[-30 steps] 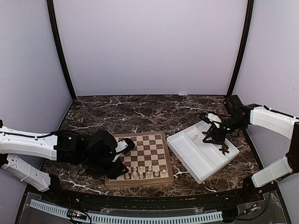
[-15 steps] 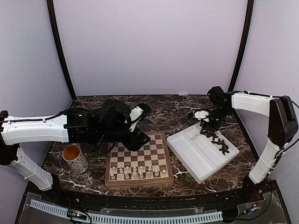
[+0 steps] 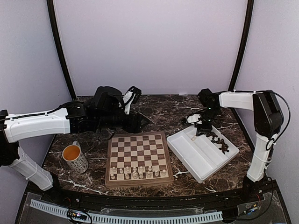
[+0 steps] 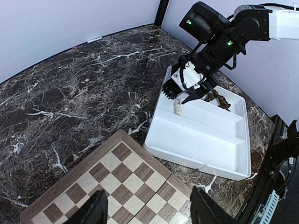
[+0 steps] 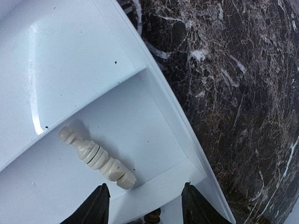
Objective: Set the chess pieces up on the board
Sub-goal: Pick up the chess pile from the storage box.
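Note:
The board (image 3: pixel 140 144) lies near the table's front, with several pale chess pieces (image 3: pixel 138 172) standing on its two nearest rows. My left gripper (image 3: pixel 142 122) hangs open and empty above the board's far edge; in the left wrist view the left gripper (image 4: pixel 149 214) looks across the board (image 4: pixel 117 186) toward the tray. My right gripper (image 3: pixel 202 128) is open over the far corner of the white tray (image 3: pixel 201 156). Just ahead of the right gripper (image 5: pixel 145 207), a pale piece (image 5: pixel 96 156) lies on its side in a tray compartment. Dark chess pieces (image 3: pixel 220 143) are heaped in the tray's right compartment.
A mug (image 3: pixel 74 157) with an orange inside stands left of the board. The tray (image 5: pixel 70 56) has raised dividers and sits at an angle right of the board. Dark marble table all round; the enclosure's walls close in at the back and sides.
My left arm rose from the board's near left side and swung to its far edge, uncovering the mug. My right gripper moved from the dark pieces to the tray's far corner.

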Robot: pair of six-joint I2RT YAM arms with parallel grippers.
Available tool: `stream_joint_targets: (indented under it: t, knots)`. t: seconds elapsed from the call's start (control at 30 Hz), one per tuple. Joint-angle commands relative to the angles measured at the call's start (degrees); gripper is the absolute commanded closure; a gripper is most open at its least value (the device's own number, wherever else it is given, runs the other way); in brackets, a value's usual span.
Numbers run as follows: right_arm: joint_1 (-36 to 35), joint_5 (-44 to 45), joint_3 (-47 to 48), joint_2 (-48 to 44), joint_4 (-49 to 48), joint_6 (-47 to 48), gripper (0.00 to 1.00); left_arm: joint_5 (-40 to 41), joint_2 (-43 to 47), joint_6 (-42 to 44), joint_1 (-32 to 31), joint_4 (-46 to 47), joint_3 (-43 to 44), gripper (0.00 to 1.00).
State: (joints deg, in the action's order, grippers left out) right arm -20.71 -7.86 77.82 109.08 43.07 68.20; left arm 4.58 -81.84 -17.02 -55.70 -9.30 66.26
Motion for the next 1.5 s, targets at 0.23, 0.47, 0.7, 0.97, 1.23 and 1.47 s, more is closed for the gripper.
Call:
stream_joint_targets:
  t: [0.23, 0.47, 0.7, 0.97, 1.23, 1.47]
  knots:
    - [-2.81, 3.65, 2.29, 5.71, 7.3, 4.78, 0.46, -5.27, -0.24, 0.64, 2.84, 2.95, 0.11, 0.38]
    - [-3.52, 5.45, 0.48, 3.66, 6.96, 5.37, 0.48, -6.4, 0.27, 0.01, 3.15, 5.02, -1.43, 0.38]
    - [-4.68, 4.36, 0.33, -1.08, 4.95, 4.64, 0.49, -5.88, 1.3, -0.27, 3.23, 5.24, -2.51, 0.38]
    - [-6.93, 5.16, -1.59, -3.94, 7.25, 6.43, 0.51, -6.17, 1.9, -0.75, 3.28, 5.55, -3.11, 0.38]
    - [-6.95, 7.18, 0.05, -0.46, 3.48, 4.34, 0.5, -6.91, 1.9, -1.49, 3.24, 6.73, -3.83, 0.38]
    - [-6.14, 9.24, 0.61, 3.59, 2.51, 5.16, 0.53, -6.75, 2.55, -1.69, 3.28, 6.57, -4.49, 0.38]
